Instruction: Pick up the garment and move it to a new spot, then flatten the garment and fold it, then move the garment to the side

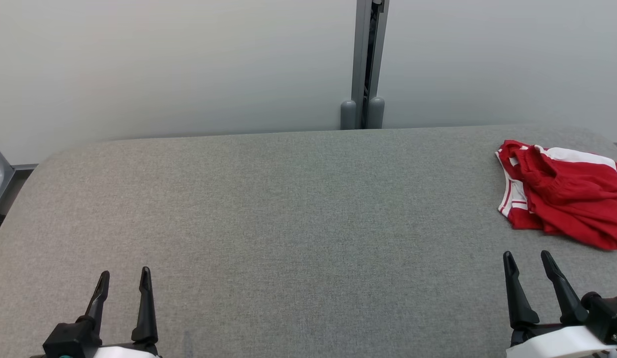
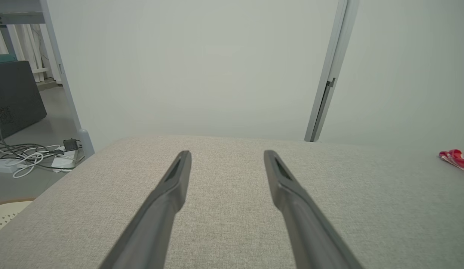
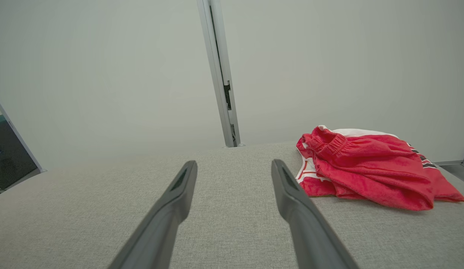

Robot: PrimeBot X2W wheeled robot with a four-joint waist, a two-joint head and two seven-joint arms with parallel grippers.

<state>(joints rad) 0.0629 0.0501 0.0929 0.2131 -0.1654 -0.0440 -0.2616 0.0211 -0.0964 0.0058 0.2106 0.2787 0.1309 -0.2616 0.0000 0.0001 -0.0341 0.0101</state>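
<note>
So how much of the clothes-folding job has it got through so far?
Nothing looks done: the red and white shorts lie crumpled at the far right of the grey table. Nothing is in hand either: the left gripper and right gripper hover open and empty. Left: picking up, moving, flattening, folding, setting aside.

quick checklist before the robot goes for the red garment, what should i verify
1. right gripper open and empty: ok
2. left gripper open and empty: ok
3. garment lying on the table, nearer the right gripper: ok
4. only bare table between right gripper and garment: ok
5. garment flat: not ok, bunched in a heap
6. how the layers underneath lie: cannot tell
</note>
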